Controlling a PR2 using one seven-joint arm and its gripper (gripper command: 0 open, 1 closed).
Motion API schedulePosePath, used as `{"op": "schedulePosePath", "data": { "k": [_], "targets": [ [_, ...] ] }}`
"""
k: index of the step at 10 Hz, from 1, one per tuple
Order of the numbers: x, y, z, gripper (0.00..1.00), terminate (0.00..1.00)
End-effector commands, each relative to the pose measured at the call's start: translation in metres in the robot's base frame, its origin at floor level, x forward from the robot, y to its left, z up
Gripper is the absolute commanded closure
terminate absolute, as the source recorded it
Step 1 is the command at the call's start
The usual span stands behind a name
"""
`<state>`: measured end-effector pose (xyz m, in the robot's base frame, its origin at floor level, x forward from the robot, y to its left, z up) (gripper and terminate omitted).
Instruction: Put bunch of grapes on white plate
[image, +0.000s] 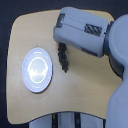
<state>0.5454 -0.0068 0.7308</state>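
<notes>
Looking down from the exterior view, the light tan wooden counter (30, 30) carries a round, glossy white plate with a raised rim (37, 70) toward the exterior view's left, bare of any fruit. To its right, near but clearly apart from the rim, hangs or lies a long, narrow bunch of small dark purple-black grapes (63, 58), running roughly up and down the frame. Its upper end disappears under the bulky grey robot arm, whose pincer (62, 44) sits right at the top of the cluster. The fingers themselves are hidden beneath the housing, so I cannot tell whether they are apart, together or clamped on the stem (the picture is also too blurred to show whether the lower grapes touch the wood).

Judging from this, the step in hand is grasping the bunch and lifting it off the counter. To do it well, the cluster should clear the raised rim before moving sideways, since a dangling tail could catch it. Centre the bunch over the shallow middle, then lower until the grapes rest fully inside the rim before letting go.
</notes>
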Motion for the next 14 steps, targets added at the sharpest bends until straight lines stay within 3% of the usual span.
{"op": "schedulePosePath", "data": {
  "k": [1,6,14],
  "targets": [
    [-0.006,0.001,0.040,1.00,0.00],
    [-0.020,-0.003,0.125,1.00,0.00],
    [-0.056,0.007,0.188,1.00,0.00]
  ]
}}
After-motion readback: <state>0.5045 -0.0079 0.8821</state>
